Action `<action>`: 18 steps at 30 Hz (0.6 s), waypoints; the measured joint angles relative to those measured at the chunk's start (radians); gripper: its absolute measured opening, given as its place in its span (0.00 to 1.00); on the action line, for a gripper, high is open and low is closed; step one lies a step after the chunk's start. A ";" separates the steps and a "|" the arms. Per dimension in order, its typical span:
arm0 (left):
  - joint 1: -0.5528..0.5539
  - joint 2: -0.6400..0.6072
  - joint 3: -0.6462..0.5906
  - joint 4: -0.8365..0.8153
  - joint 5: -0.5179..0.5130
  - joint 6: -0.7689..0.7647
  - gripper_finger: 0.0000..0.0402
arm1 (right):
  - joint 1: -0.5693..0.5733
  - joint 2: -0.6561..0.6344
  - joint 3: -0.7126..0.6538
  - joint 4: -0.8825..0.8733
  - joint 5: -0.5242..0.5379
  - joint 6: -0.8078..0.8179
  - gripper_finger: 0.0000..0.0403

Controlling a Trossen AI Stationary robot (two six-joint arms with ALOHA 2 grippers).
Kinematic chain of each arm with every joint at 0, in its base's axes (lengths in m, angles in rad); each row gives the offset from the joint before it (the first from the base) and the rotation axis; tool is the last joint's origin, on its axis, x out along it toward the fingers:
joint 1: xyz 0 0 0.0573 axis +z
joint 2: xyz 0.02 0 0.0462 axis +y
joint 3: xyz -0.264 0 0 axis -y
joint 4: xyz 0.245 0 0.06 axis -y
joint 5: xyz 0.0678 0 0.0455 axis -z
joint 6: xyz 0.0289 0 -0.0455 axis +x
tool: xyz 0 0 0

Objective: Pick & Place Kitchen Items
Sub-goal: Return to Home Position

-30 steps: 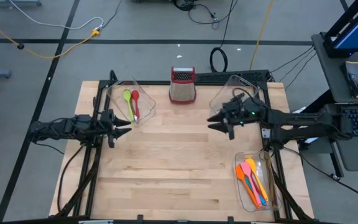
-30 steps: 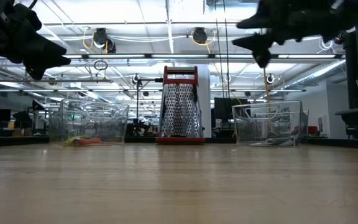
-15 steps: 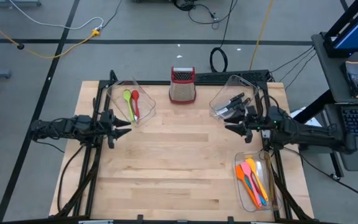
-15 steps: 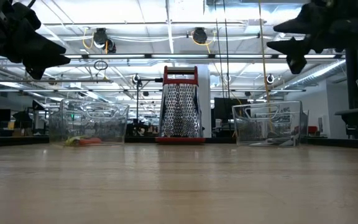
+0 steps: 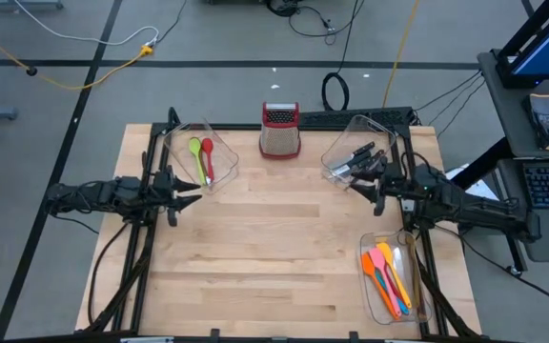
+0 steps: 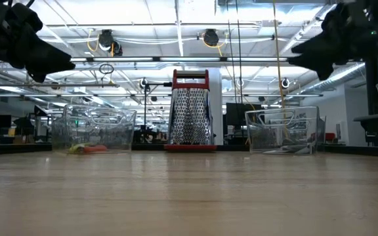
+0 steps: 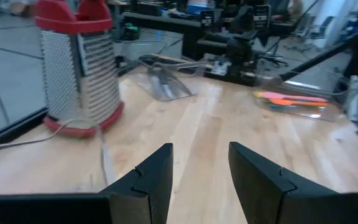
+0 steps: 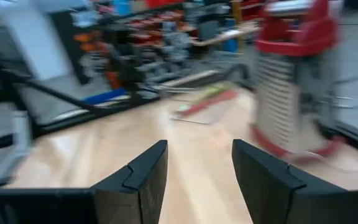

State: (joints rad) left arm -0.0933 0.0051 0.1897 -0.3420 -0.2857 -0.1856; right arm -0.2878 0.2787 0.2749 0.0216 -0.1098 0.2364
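In the high view, the left gripper (image 5: 192,194) hangs over the left-middle part of the wooden table (image 5: 274,257), just under the clear upper-left bin (image 5: 181,143). Its two fingers are spread apart and hold nothing (the left wrist view shows only bare wood in the gap). In this bin a light green spoon (image 5: 196,152) and a red spoon (image 5: 208,157) lie side by side.

At the top centre of the table the steel grater (image 5: 280,131) with a red top stands upright, apart from both bins.

To the right of it, the upper-right bin (image 5: 365,129) holds the black-handled knives (image 5: 355,158). The right gripper (image 5: 362,183) is just beside the lower edge of this bin, at the right-middle of the frame. Its fingers are also spread and empty.

In the lower right, the third bin (image 5: 375,303) contains the orange, yellow, blue and pink utensils (image 5: 387,272), lying close together.

In the low view both grippers show in the upper corners, well above the table surface.
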 joint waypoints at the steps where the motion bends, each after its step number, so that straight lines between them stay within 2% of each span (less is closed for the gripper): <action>1: 0.000 0.000 -0.007 0.001 -0.009 0.000 0.39 | 0.000 0.000 0.000 -0.013 0.036 -0.006 0.43; 4: 0.000 0.000 -0.041 0.010 -0.023 -0.014 0.39 | 0.000 0.000 0.000 -0.037 0.109 -0.027 0.43; 8: 0.000 0.000 -0.088 0.064 -0.032 -0.043 0.39 | 0.000 0.000 0.000 -0.054 0.110 -0.051 0.44; 13: 0.000 0.000 -0.090 0.125 -0.019 0.013 0.39 | 0.001 0.000 0.000 -0.069 0.107 -0.048 0.43; 18: 0.000 0.000 -0.090 0.124 0.080 0.032 0.39 | 0.001 0.000 0.000 -0.066 0.106 -0.048 0.43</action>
State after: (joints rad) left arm -0.0933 0.0051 0.0998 -0.2181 -0.2061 -0.1536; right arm -0.2867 0.2787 0.2749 -0.0444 -0.0036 0.1886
